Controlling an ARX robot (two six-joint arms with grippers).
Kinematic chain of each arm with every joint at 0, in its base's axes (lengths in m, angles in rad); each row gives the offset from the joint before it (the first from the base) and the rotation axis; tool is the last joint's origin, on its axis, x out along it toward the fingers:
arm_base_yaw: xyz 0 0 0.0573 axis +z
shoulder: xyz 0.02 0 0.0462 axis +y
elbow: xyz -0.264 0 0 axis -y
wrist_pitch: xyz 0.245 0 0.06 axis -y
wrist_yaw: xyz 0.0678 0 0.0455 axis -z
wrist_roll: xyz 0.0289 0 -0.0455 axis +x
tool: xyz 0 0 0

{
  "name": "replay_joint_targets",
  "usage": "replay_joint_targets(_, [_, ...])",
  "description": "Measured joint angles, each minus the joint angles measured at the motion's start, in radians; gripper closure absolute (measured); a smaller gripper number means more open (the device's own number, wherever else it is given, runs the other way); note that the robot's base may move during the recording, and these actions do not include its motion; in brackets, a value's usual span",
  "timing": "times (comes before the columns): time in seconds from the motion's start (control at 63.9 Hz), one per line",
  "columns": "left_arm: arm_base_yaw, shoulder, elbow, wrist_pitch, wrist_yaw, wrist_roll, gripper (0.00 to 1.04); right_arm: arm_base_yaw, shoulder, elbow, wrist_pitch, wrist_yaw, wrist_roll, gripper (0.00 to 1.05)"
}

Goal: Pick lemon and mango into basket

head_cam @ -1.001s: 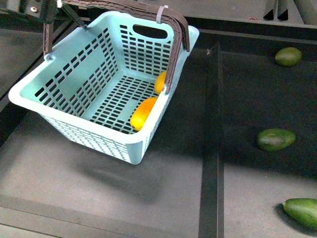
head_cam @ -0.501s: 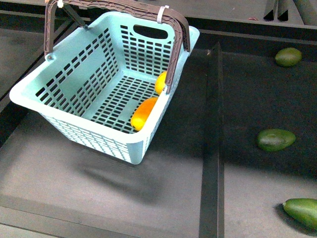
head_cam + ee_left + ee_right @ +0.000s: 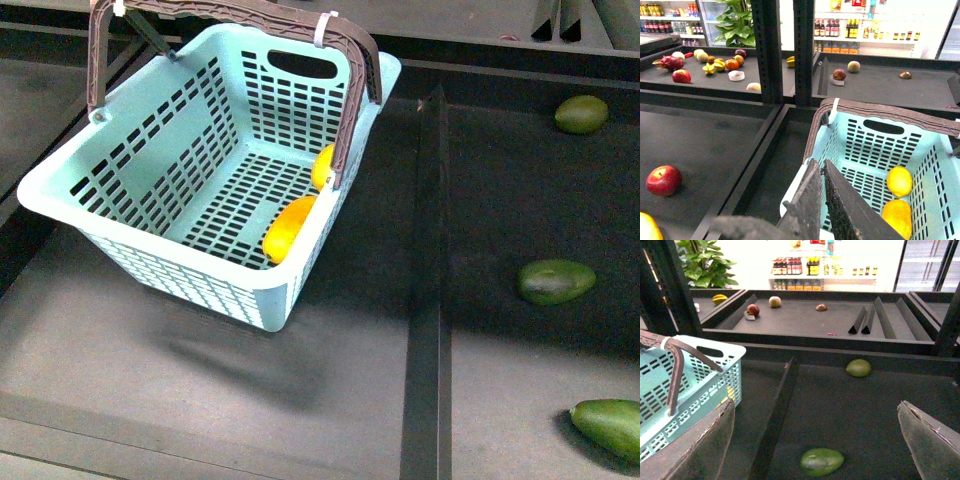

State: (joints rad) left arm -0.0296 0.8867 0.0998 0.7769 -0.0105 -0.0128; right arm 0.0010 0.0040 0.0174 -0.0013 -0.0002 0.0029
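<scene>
Two fruits, mango [image 3: 287,229] & lemon [image 3: 322,166], in basket [image 3: 150,170] on dark shelf [image 3: 200,380]; left gripper [image 3: 822,172] fingers closed, right gripper [image 3: 815,425] wide.

lemon [image 3: 323,165] half hidden behind the basket [image 3: 190,275] handle, lowest avocado [image 3: 610,427] cut off by frame edge

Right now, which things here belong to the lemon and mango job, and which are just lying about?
Job:
basket
mango, inside it
lemon, inside it

Lying about:
three green avocados
red apple
assorted fruit on the far shelves
</scene>
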Motion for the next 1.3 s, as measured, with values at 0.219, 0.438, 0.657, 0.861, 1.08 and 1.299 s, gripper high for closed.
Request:
replay_joint_targets(0.219, [0.025, -0.11, -0.079, -0.039, 0.011, 0.002, 1.01, 0.0, 0.0, 0.0, 0.0, 0.0, 0.0, 0.09])
replay_joint_targets(0.438, [0.025, -0.312, -0.084, -0.216, 0.011, 0.002, 1.01, 0.0, 0.0, 0.0, 0.0, 0.0, 0.0, 0.09])
replay_joint_targets(0.657, [0.025, -0.463, -0.085, -0.356, 0.011, 0.002, 1.01, 0.0, 0.0, 0.0, 0.0, 0.0, 0.0, 0.09])
replay_joint_targets(0.861, [0.025, -0.569, -0.085, -0.459, 0.011, 0.002, 1.01, 0.0, 0.0, 0.0, 0.0, 0.0, 0.0, 0.09])
replay_joint_targets(1.08, [0.025, -0.661, -0.085, -0.55, 0.011, 0.002, 1.01, 0.0, 0.0, 0.0, 0.0, 0.0, 0.0, 0.09])
replay_joint_targets(1.299, [0.025, -0.795, -0.085, -0.717, 0.011, 0.002, 1.01, 0.0, 0.0, 0.0, 0.0, 0.0, 0.0, 0.09])
